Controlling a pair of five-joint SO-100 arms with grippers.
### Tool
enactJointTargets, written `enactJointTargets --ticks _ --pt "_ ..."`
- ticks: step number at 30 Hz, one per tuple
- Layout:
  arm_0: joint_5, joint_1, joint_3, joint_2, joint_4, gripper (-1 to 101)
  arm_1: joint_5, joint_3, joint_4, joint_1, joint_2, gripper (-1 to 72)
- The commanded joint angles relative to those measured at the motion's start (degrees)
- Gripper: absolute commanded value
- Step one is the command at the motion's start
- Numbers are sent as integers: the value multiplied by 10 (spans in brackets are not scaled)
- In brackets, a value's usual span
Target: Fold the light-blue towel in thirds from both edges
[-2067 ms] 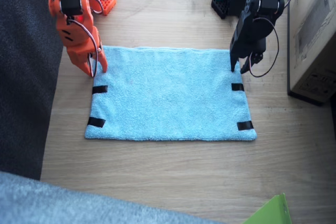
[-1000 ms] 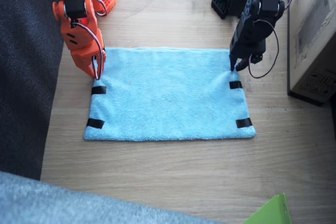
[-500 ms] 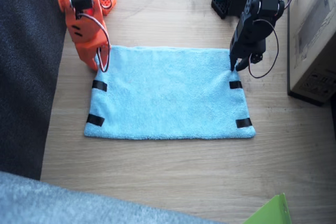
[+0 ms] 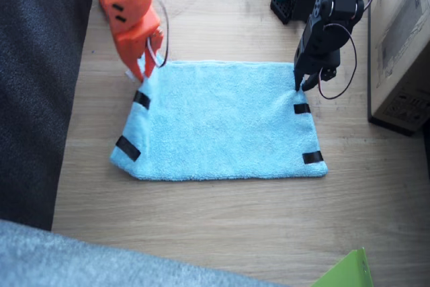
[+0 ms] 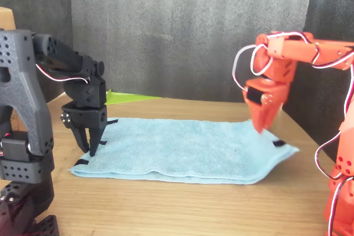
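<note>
I see the towel (image 4: 222, 122) in a light blue colour, with short black tape strips (image 4: 142, 99) along both short edges. My right arm (image 4: 130, 11) is bright orange with white and red wires, and my left arm (image 4: 329, 21) is fully black. The table (image 4: 222, 226) shows a pale wood grain. Behind it, in the front view, hangs a dark grey backdrop (image 5: 188, 31). A lime green sheet (image 4: 346, 272) lies at the table corner.

bare table (image 4: 222, 220) ahead, cardboard box (image 4: 403, 45) beside left arm (image 4: 329, 25)

R gripper (image 4: 144, 70) held raised, jaws pinched shut, pointed down; L gripper (image 4: 304, 85) held low, jaws closed, vertical.
</note>
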State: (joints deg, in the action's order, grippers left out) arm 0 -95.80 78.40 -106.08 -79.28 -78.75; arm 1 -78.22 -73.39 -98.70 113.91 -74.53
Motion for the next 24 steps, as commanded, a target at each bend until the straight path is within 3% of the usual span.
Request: enactJointTargets --ticks 1,15,24 --pt "-11 10 -2 -22 -6 -1 1 48 -26 24 1 1" --pt "-12 11 -3 -21 -5 -1 -2 301 -124 86 167 1" --pt "-12 10 -2 -21 -4 -1 1 366 -127 133 239 1"
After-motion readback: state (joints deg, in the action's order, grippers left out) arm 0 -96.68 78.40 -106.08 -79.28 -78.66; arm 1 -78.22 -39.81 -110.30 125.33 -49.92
